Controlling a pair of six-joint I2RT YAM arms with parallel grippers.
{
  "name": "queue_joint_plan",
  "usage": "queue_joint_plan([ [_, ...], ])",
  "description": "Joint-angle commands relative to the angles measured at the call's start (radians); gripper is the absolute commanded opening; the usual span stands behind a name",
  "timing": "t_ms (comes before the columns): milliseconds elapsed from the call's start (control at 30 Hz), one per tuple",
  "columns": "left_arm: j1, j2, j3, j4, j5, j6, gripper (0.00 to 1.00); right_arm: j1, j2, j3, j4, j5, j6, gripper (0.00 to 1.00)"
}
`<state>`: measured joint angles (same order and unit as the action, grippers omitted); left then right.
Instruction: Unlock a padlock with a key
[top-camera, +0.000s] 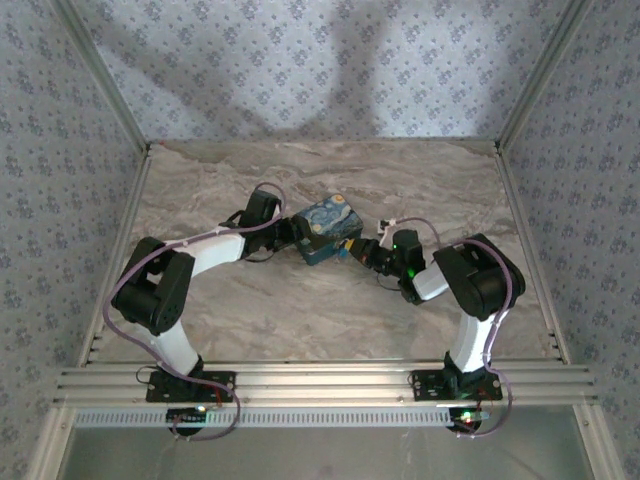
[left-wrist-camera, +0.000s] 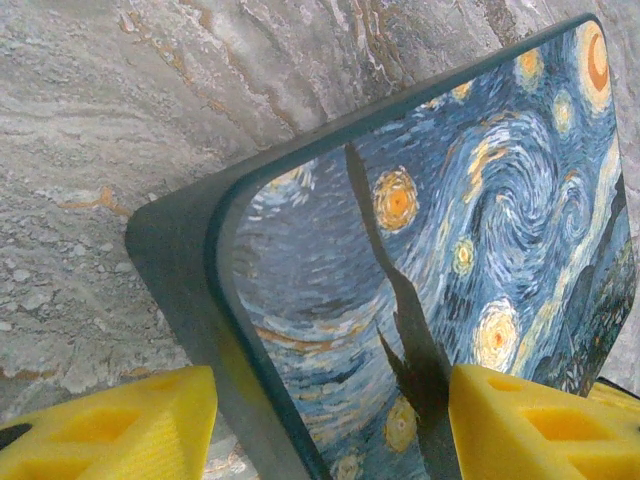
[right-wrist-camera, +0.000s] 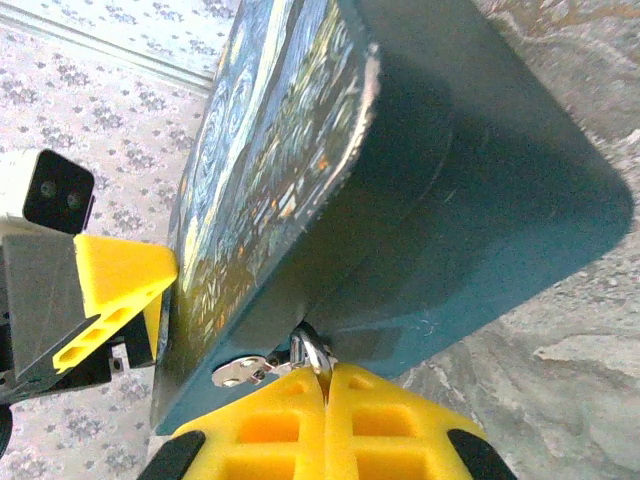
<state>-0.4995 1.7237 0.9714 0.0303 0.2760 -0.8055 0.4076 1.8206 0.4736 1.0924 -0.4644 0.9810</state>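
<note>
Wrist view shows the right claw (right-wrist-camera: 325, 378) pinched shut on the padlock (right-wrist-camera: 311, 347) shackle; left claw (left-wrist-camera: 330, 405) is open at the painted box (left-wrist-camera: 450, 230).

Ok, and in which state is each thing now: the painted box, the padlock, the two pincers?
left pincer: open at the painted box, one finger on each side.
right pincer: shut, fingers together on the loop of the padlock.
painted box: lid shut, resting on the table.
padlock: loop hooked at the box's latch, body hidden; locked or not, I cannot tell.
</note>
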Motion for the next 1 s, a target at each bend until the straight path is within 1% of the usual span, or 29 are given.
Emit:
queue_joint_plan([
  [0,-0.010,-0.016,-0.032,-0.092,-0.005,0.010,0.63,-0.015,-0.048,-0.019,0.023,0.030,-0.002,0.07],
  [133,0.000,-0.053,-0.020,-0.097,-0.002,0.013,0.66,-0.021,-0.112,-0.037,-0.065,0.037,-0.062,0.07],
  [367,0.018,-0.159,-0.010,-0.139,-0.048,0.033,0.72,-0.034,-0.326,-0.054,-0.346,0.056,-0.234,0.07],
  [500,0.019,-0.254,-0.038,-0.146,-0.151,0.063,0.77,-0.034,-0.472,-0.038,-0.543,0.043,-0.342,0.08],
  [567,0.020,-0.314,-0.067,-0.138,-0.227,0.074,0.81,-0.033,-0.555,-0.019,-0.678,0.042,-0.415,0.08],
  [633,0.021,-0.368,-0.095,-0.129,-0.279,0.089,0.84,-0.032,-0.636,0.003,-0.813,0.053,-0.477,0.08],
  [767,0.034,-0.460,-0.135,-0.118,-0.357,0.113,0.89,-0.030,-0.782,0.051,-1.091,0.067,-0.587,0.09],
  [867,0.046,-0.515,-0.168,-0.095,-0.399,0.121,0.91,-0.025,-0.868,0.073,-1.262,0.070,-0.629,0.09],
  [967,0.057,-0.562,-0.198,-0.068,-0.438,0.130,0.93,-0.023,-0.929,0.077,-1.389,0.080,-0.622,0.09],
])
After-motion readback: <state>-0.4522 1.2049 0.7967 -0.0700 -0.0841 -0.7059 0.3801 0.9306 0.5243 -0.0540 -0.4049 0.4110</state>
